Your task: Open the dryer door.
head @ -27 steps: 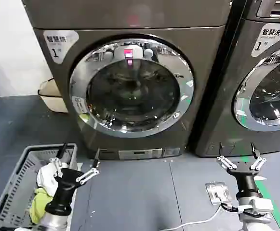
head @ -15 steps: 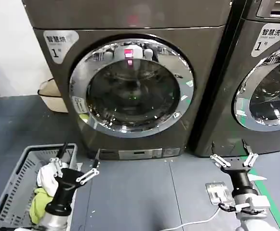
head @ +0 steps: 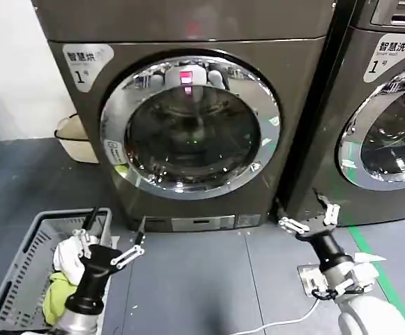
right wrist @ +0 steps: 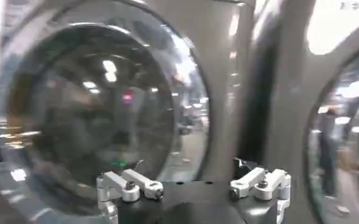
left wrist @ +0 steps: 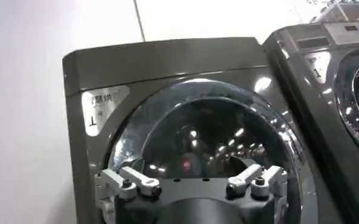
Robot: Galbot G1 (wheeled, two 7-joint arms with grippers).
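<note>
I have the right gripper (head: pixel 309 218) low over the grey floor (head: pixel 202 279), its fingers (head: pixel 292 225) spread wide and holding nothing; it leans toward the gap between the two machines. The dryer door (head: pixel 190 125), a round glass window in a chrome ring, sits shut, up and off to the left of those fingertips and well apart from them. In the right wrist view that door (right wrist: pixel 100 115) fills the space beyond my open fingers (right wrist: pixel 130 184), with the second machine (head: pixel 387 105) off to the other side. Just behind the right gripper a small metal floor plate (head: pixel 316 278) lies flat with a white cable (head: pixel 279 324) running from it. My left gripper (head: pixel 110 244) is parked low, jaws also open and empty, right over the rim of a grey laundry basket (head: pixel 21 269) holding white and yellow-green cloths (head: pixel 61 276). A white wall (head: pixel 10 63) stands left of the dryer, with a pale tub (head: pixel 73 136) at its foot.
</note>
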